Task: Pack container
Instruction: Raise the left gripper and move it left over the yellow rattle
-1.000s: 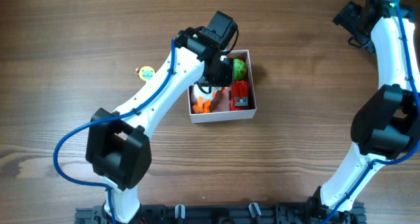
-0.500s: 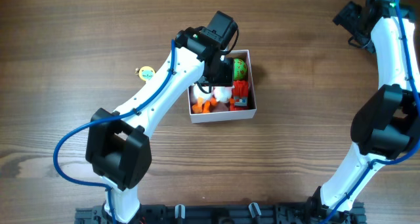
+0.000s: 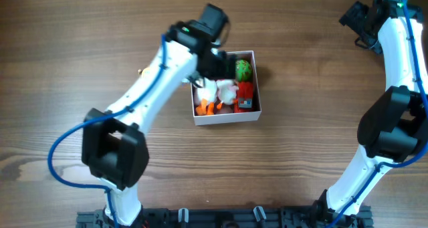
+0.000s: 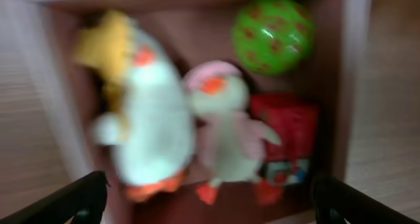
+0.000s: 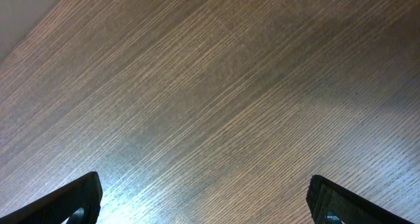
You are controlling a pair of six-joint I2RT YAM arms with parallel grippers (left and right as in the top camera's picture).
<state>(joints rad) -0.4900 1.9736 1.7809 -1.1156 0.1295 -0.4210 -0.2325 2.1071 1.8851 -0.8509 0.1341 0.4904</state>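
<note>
At the left tool [image 4: 211,199]: spread wide, one dark fingertip in the lower left corner of the wrist view and one in the lower right, gripping nothing. Poised above the container [image 3: 227,120], over its upper left part in the overhead view, facing down into it.

Directly beneath, in a blurred wrist view:
- a white plush bird [image 4: 154,132] with orange feet and beak, left of centre
- touching its right side, a paler pinkish plush bird [image 4: 226,138] with a pink cap
- at the upper left, a yellow soft shape [image 4: 108,50] pressed against the white bird, kind impossible to tell

Further right, a shiny green ball [image 4: 272,33] with red spots in the upper right corner of the box. Just below it, a red block toy [image 4: 289,129] along the right wall. All five inside the container, crowded together, with little of the dusty-pink floor showing.

Container itself: square, shallow, lidless, thin white walls. Just above the middle of the overhead frame, flat on the brown wooden worktop [image 3: 301,161].

At the right tool [image 5: 207,201]: likewise wide, fingertips at the two lower corners of its wrist view, only wood grain between them. Up in the upper right corner of the overhead frame, well apart from the container.
</note>
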